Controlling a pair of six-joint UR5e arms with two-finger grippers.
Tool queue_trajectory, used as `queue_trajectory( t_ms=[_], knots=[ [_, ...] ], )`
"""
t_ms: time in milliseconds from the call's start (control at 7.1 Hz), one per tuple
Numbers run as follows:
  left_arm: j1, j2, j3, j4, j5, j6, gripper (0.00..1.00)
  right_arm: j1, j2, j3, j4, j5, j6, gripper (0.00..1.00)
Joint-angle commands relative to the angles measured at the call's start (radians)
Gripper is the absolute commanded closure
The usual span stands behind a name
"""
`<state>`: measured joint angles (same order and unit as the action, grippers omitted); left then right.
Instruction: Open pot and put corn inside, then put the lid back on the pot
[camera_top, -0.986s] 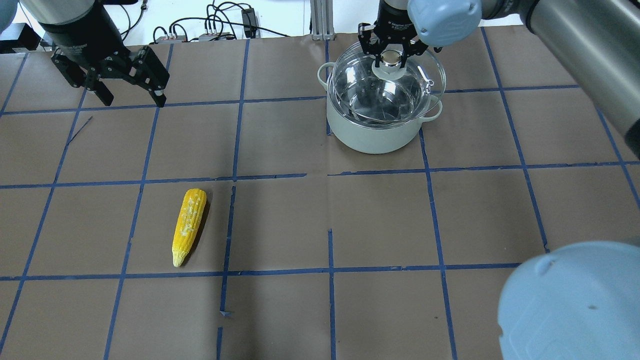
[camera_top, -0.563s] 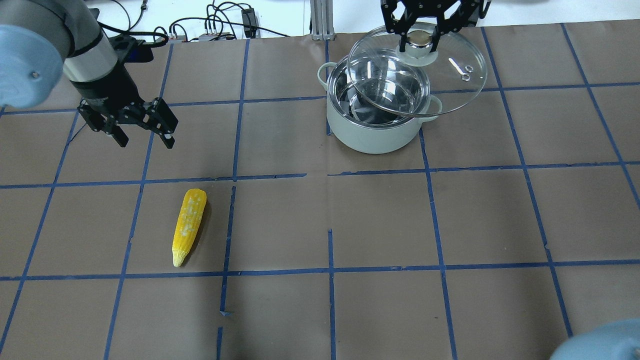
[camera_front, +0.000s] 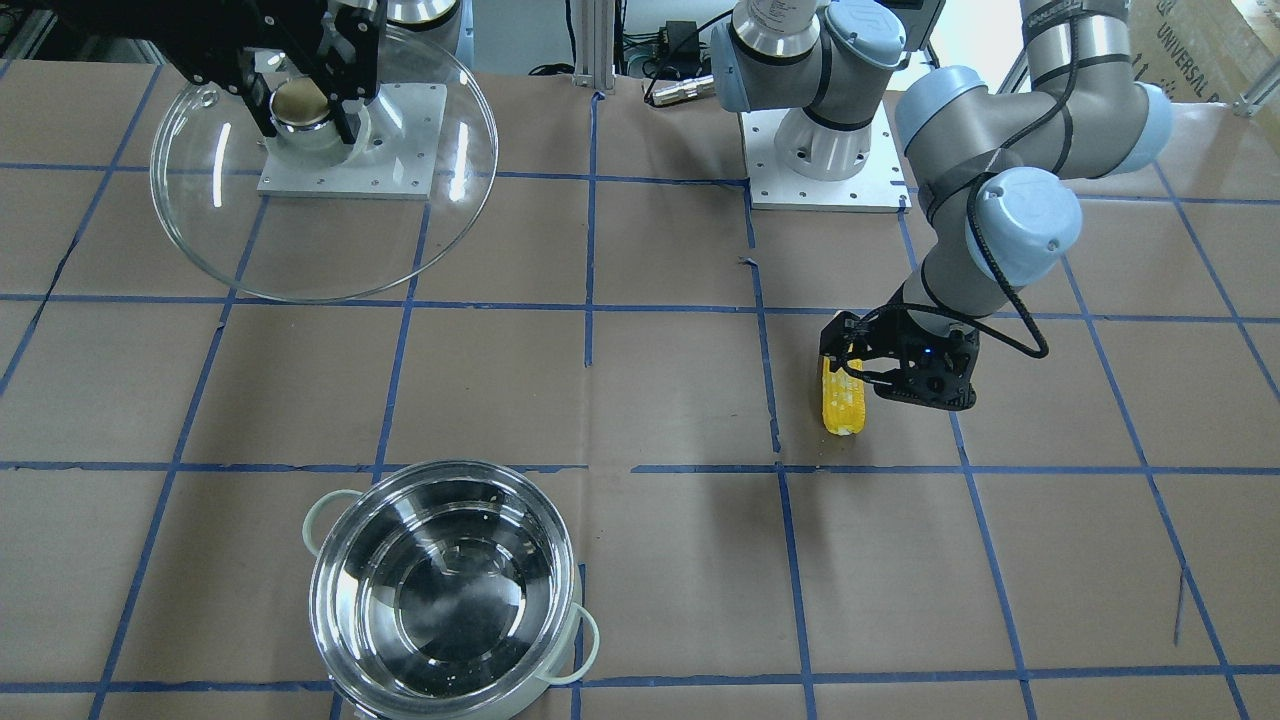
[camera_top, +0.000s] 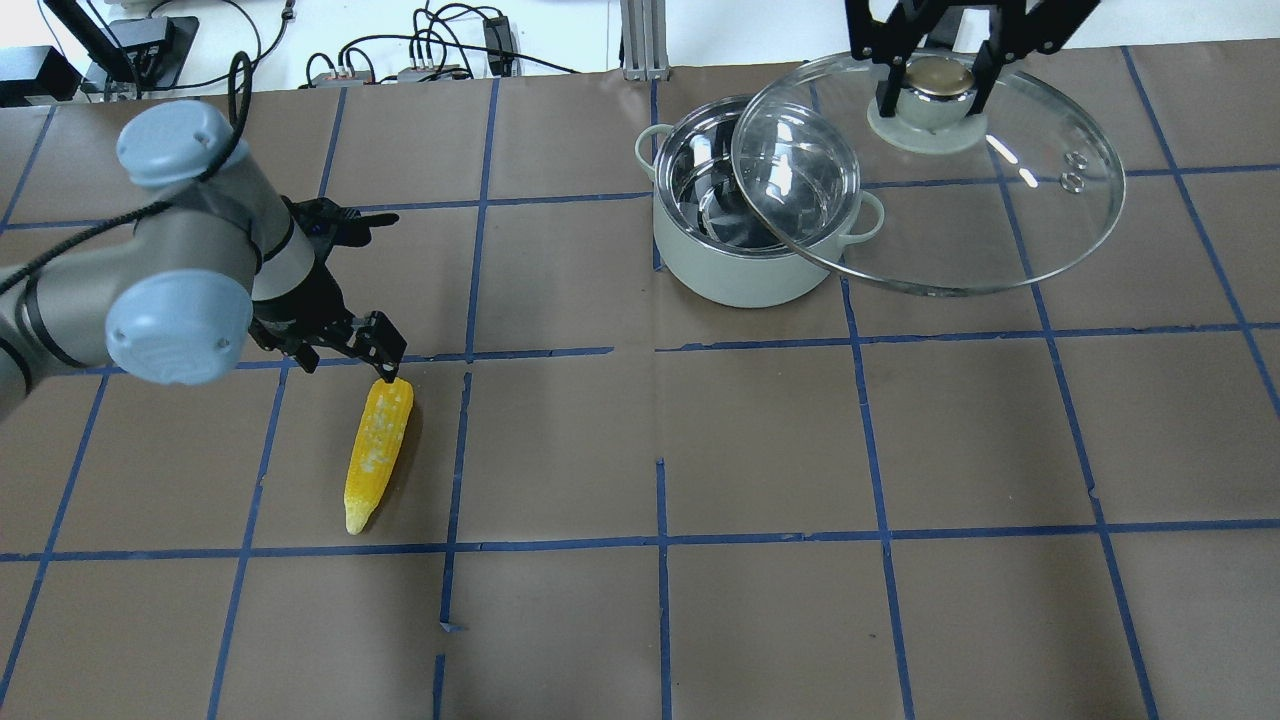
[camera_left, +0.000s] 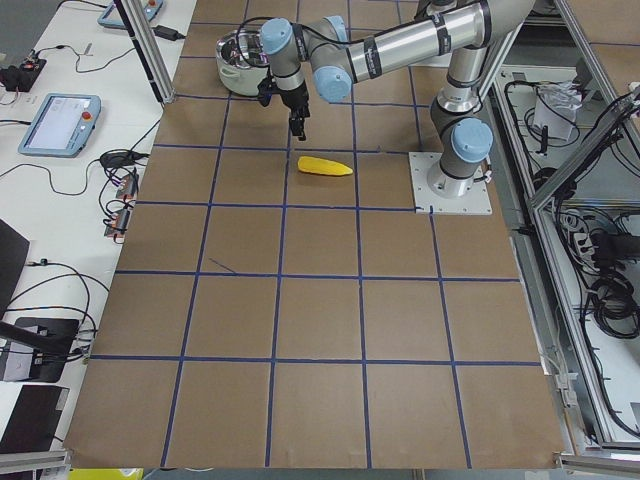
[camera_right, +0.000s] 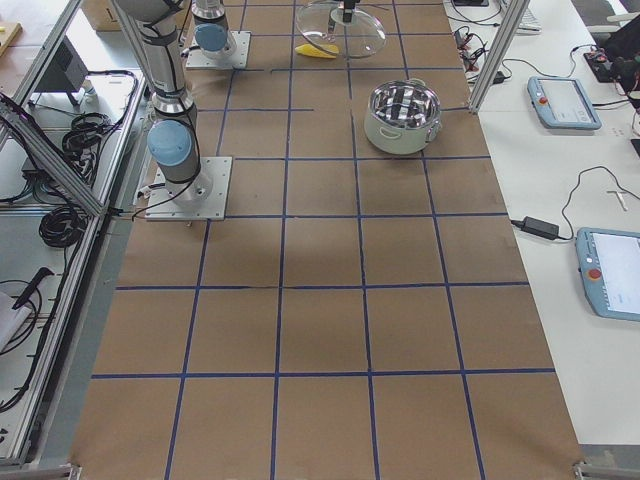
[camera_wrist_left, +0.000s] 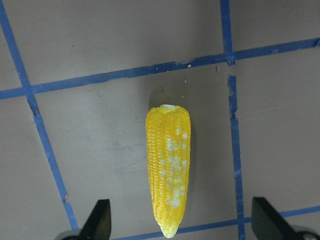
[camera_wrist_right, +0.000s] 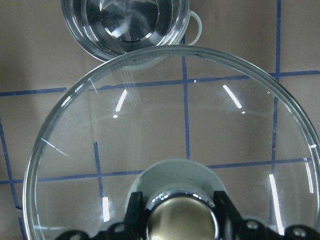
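Note:
The yellow corn (camera_top: 378, 450) lies on the brown table, its point towards the robot; it also shows in the front view (camera_front: 843, 400). My left gripper (camera_top: 348, 362) hovers over it, open and empty. In the left wrist view the fingertips (camera_wrist_left: 101, 216) flank the corn (camera_wrist_left: 168, 165) without touching. The steel pot (camera_top: 755, 215) stands open near the middle of the far side, also seen from the front (camera_front: 445, 590). My right gripper (camera_top: 935, 85) is shut on the knob of the glass lid (camera_top: 1000, 220), held in the air to the right of the pot. The lid (camera_wrist_right: 160, 125) fills the right wrist view.
Blue tape lines (camera_top: 660, 540) divide the table into squares. Cables and small boxes (camera_top: 430, 55) and an aluminium post (camera_top: 640, 40) stand along the far edge. The arm bases (camera_front: 825, 160) sit at the robot's side. Tablets (camera_right: 565, 100) lie on a side bench.
My right gripper has lifted the lid off the pot and carried it to the right. My left gripper has come down and forward from the far left to over the corn.

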<state>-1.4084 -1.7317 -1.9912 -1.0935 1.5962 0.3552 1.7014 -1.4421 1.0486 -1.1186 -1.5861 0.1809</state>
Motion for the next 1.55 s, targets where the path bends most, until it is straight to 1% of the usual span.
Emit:
queue_trajectory(
  t_ms=[0, 141, 282, 423, 563, 704, 845, 986, 1127, 1268, 1408],
  knots=[
    [0.0, -0.098, -0.119, 0.269, 0.004, 0.027, 0.0, 0.004, -0.071, 0.188, -0.126, 0.002, -0.004, 0.91],
    [0.0, -0.115, -0.129, 0.282, 0.004, 0.027, 0.0, -0.002, -0.134, 0.3, -0.2, -0.002, -0.006, 0.91],
    [0.0, -0.114, -0.15, 0.281, 0.005, 0.025, 0.0, -0.003, -0.191, 0.395, -0.301, -0.012, -0.017, 0.91],
    [0.0, -0.112, -0.161, 0.284, 0.008, 0.024, 0.17, -0.003, -0.204, 0.447, -0.343, -0.015, -0.017, 0.91],
    [0.0, -0.112, -0.161, 0.277, 0.01, 0.024, 0.41, -0.003, -0.202, 0.459, -0.366, -0.017, -0.018, 0.9],
    [0.0, -0.112, -0.152, 0.279, 0.011, 0.024, 0.71, -0.006, -0.201, 0.461, -0.362, -0.026, -0.021, 0.9],
    [-0.003, -0.105, -0.135, 0.27, 0.011, 0.001, 0.86, -0.022, -0.202, 0.478, -0.36, -0.026, -0.02, 0.9],
    [-0.004, -0.092, -0.115, 0.253, 0.01, -0.016, 0.91, -0.025, -0.204, 0.499, -0.413, -0.023, -0.018, 0.9],
    [-0.018, -0.083, -0.077, 0.197, 0.008, -0.06, 0.94, -0.025, -0.204, 0.499, -0.438, -0.023, -0.02, 0.9],
    [-0.03, -0.08, -0.019, 0.122, -0.001, -0.106, 0.94, -0.025, -0.207, 0.498, -0.435, -0.021, -0.02, 0.9],
    [-0.067, -0.088, 0.079, 0.021, -0.033, -0.19, 0.94, -0.025, -0.205, 0.498, -0.434, -0.026, -0.021, 0.89]
  ],
)
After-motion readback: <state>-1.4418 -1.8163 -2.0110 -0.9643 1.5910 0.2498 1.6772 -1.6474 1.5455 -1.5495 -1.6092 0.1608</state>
